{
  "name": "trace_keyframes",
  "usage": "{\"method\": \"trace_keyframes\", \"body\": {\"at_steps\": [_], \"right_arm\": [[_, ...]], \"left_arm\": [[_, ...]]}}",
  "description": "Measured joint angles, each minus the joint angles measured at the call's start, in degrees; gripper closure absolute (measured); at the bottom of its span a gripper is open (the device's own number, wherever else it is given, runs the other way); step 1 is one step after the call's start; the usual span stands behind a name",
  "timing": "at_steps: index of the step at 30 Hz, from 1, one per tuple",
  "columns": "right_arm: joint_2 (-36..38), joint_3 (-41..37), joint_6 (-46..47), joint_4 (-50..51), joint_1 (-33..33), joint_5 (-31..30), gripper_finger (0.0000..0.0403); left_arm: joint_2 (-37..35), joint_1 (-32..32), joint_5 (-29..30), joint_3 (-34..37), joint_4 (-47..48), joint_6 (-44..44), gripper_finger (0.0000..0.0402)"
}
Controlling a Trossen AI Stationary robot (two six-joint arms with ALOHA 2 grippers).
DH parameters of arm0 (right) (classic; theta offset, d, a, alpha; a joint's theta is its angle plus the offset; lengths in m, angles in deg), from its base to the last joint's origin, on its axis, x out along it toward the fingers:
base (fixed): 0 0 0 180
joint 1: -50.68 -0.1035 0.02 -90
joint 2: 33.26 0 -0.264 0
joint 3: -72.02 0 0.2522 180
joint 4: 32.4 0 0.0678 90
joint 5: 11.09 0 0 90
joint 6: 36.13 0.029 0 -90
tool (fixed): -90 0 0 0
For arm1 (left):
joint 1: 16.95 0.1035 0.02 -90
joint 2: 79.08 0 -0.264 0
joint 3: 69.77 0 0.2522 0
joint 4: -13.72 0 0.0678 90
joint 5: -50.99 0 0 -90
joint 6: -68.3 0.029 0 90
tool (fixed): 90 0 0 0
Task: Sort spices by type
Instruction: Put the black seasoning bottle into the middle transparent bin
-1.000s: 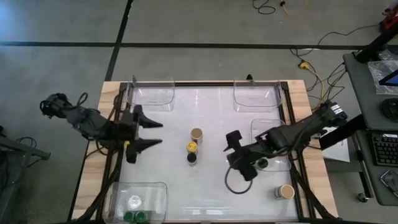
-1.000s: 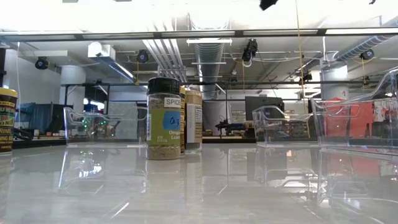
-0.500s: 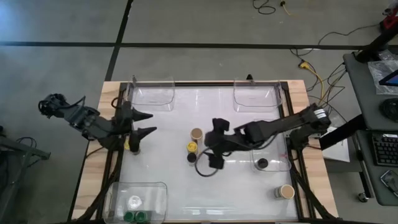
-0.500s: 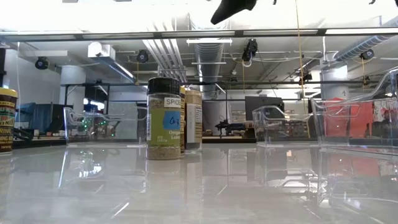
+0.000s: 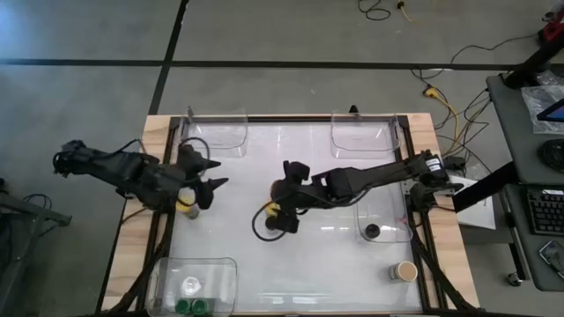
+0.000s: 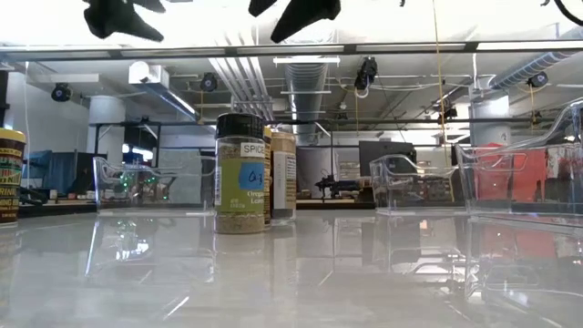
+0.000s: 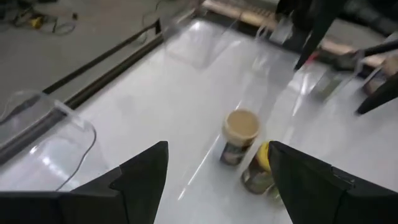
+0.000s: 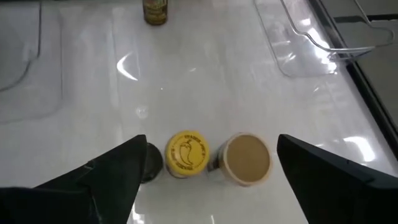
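The right gripper (image 5: 280,208) reaches left across the table centre, fingers spread wide, hovering over the three clustered spice jars (image 8: 186,153). The left gripper (image 5: 207,177), fingers apart, hangs above the table's left side.

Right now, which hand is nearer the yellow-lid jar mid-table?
Right. The right hand hangs open directly over the yellow-lid jar, straddling it with the tan-lid jar. The left hand sits open, off toward the table's left edge.

Little spice jars sitting on the table

Three jars, tan lid (image 8: 247,159), yellow lid (image 8: 187,152) and black lid (image 6: 240,173), are standing close together mid-table. Another tan one (image 5: 405,271) is sitting near the right front corner.
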State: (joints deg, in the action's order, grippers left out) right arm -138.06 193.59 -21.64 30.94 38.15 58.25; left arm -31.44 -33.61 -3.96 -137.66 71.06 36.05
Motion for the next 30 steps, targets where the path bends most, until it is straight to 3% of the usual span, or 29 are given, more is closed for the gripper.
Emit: {"method": "trace_keyframes", "body": {"at_steps": [4, 9, 15, 18, 23, 27, 30], "right_arm": [[0.1, 0.6, -3.4, 2.8, 1.3, 0.7, 0.0049], [0.2, -0.2, -9.9, 2.3, 1.6, 5.7, 0.0057], [-0.5, -4.6, -6.4, 0.8, -0.1, 3.9, 0.0066], [-0.4, -6.0, -12.3, 0.7, -2.0, 4.3, 0.0062], [-0.4, -4.8, -27.7, -0.6, -5.1, 11.3, 0.0053], [-1.4, -3.4, -27.0, -0.8, -3.8, 19.6, 0.0055], [-2.6, -3.2, -28.4, -0.6, -3.0, 20.4, 0.0058]], "left_arm": [[3.6, 3.4, -3.4, 0.2, 0.2, -2.7, 0.0141], [7.2, 4.2, -4.4, 0.3, 0.1, -4.7, 0.0141], [7.3, 4.0, -4.8, 0.7, 0.5, -3.4, 0.0141], [6.2, 3.7, -5.5, 1.1, 0.8, -3.5, 0.0141], [5.5, 3.2, -4.8, 1.3, 1.3, -3.6, 0.0141], [5.8, 2.2, -4.9, 1.4, -0.2, -3.2, 0.0141], [5.8, 0.2, -5.7, 1.4, -1.0, -2.8, 0.0141]]}}
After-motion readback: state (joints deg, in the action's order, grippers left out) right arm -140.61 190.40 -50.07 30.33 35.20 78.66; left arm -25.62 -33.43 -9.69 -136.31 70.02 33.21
